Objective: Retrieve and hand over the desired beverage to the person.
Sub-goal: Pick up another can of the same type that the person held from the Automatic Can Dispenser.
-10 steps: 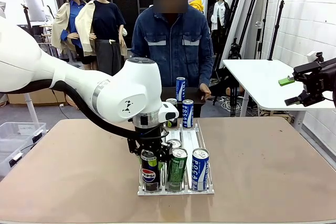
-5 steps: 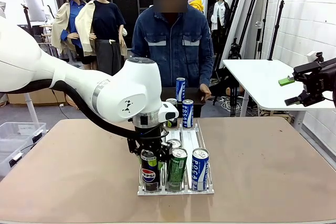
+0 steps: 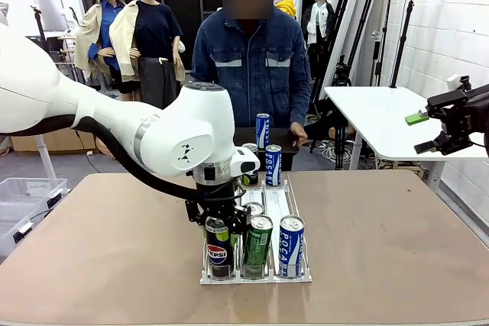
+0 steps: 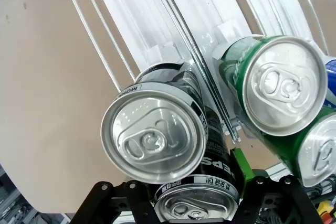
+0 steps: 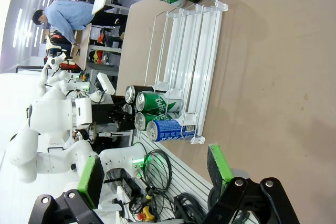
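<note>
- Pepsi can [image 3: 217, 250] is at the near left end of the clear rack [image 3: 256, 277].
- From above, the left gripper [image 3: 218, 223] has its fingers shut tight on the can's top.
- Just right of it is a green can [image 3: 257, 246].
- Far off to the right, the right gripper [image 5: 156, 176] hangs wide open, holding nothing.
- At the far side stands the person [image 3: 260, 66].

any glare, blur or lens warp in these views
front view: even light, sharp, can labels readable; left wrist view: wide-angle bows the rack rails, can tops glare, the Pepsi can in the left gripper cropped at the bottom edge; right wrist view: rolled sideways, left edge washed out.
</note>
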`<state>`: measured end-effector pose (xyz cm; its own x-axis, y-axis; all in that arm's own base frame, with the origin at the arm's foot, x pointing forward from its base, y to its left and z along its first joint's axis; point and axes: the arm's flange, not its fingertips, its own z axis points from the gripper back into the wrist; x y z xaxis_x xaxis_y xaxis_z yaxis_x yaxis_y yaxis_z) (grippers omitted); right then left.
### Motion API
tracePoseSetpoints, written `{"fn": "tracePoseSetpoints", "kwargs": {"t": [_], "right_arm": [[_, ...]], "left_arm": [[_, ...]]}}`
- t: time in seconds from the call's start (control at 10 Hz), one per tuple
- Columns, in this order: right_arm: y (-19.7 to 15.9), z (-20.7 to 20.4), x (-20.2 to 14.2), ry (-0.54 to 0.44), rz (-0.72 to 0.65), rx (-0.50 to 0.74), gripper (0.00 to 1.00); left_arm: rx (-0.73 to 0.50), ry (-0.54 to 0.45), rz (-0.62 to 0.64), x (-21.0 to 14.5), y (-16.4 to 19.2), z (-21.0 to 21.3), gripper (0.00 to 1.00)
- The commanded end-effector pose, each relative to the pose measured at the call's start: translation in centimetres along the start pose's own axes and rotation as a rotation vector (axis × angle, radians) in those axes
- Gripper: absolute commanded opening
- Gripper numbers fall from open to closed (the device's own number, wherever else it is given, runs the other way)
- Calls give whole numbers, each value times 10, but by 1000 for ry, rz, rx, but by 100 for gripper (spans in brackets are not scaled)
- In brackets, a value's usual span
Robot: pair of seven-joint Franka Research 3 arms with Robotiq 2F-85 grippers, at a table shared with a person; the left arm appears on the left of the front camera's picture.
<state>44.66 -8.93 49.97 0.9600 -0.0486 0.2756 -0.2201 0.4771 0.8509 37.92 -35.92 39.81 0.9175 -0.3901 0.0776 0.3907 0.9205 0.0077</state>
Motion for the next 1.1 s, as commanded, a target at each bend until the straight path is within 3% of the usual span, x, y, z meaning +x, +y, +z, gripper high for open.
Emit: {"fn": "tracePoseSetpoints", "kwargs": {"t": [0.0, 0.6, 1.0], "right_arm": [[0, 0, 0, -1, -5, 1, 100], [0, 0, 0, -1, -5, 1, 100], [0, 0, 0, -1, -5, 1, 100]], "left_arm": [[-44, -18, 9, 3, 0, 44, 11], [14, -114, 48, 8, -7, 134, 11], [41, -153, 102, 3, 25, 204, 11]]}}
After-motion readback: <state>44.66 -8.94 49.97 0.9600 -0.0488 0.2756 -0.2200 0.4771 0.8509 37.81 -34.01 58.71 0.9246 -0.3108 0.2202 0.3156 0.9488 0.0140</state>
